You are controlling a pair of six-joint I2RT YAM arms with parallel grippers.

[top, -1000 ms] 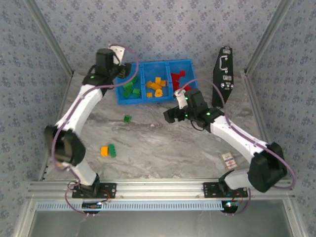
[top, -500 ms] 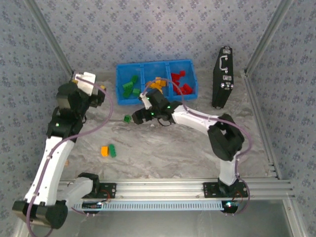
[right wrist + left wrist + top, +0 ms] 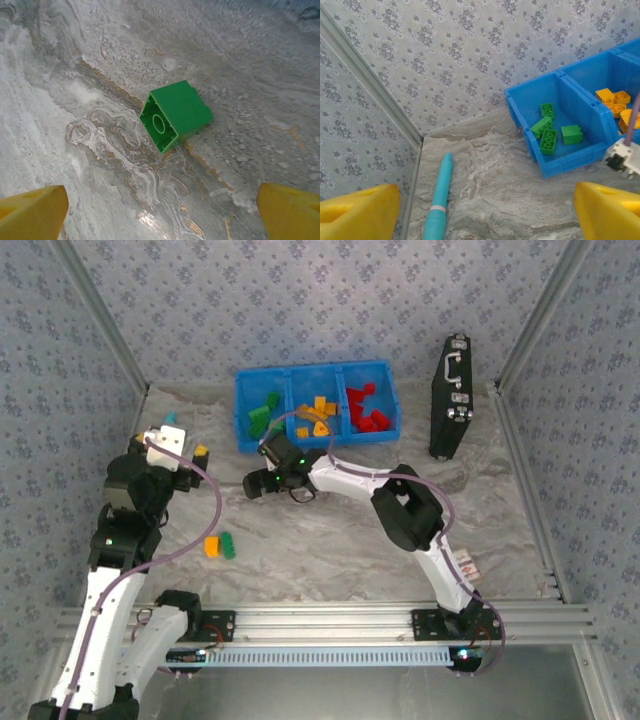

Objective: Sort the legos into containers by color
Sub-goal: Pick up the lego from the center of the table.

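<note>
The blue tray stands at the back with green, orange-yellow and red legos in its three compartments. In the left wrist view its green compartment holds several green bricks, and yellow ones lie in the one beside it. A loose green brick lies on its side, hollow underside showing, just ahead of my open right gripper. In the top view that gripper covers the brick. My left gripper is open and empty, left of the tray. An orange brick and a green brick lie together at the near left.
A teal cylinder tool lies by the left wall, close to the left gripper. A black case with latches stands at the back right. A small card lies near the right arm's base. The right arm stretches across the table's middle.
The right arm has swung left from the tray's red end to over the loose green brick. The left arm has drawn back from the tray's green end toward the left wall.
</note>
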